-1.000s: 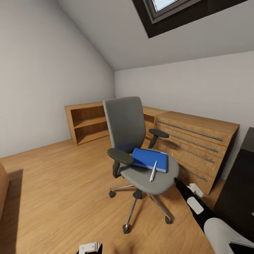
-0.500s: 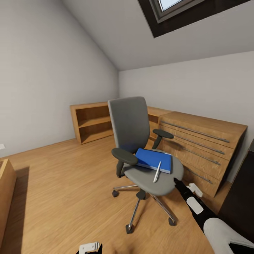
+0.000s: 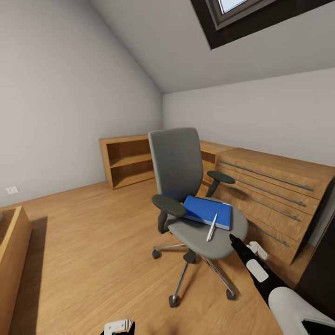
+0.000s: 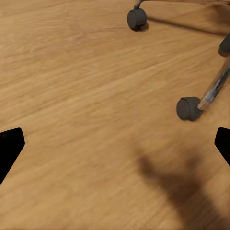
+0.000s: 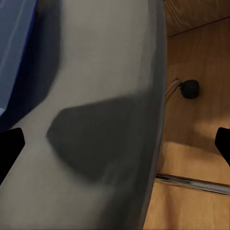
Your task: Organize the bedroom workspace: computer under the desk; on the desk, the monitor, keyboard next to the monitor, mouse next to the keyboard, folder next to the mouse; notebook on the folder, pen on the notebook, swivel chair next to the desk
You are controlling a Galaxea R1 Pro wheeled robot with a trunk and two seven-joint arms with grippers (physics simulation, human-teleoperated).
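We find the swivel chair (image 3: 193, 195) standing on the plank floor (image 3: 93, 242) just in front of a light wooden dresser (image 3: 274, 190); only a black edge at three o'clock may belong to the table. The blue folder (image 3: 208, 211) lies flat on the grey seat at its one o'clock side, with the pen (image 3: 212, 227) resting partly across the folder's near edge. We judge both are parked there awaiting transfer. The right pincer (image 3: 231, 238) reaches toward the seat rim at four o'clock; the right wrist view shows its tips spread, the seat's rim and the floor between them, nothing gripped. The left pincer (image 4: 115, 143) hangs low over bare floor near a castor (image 4: 189, 108), fingers spread, idle.
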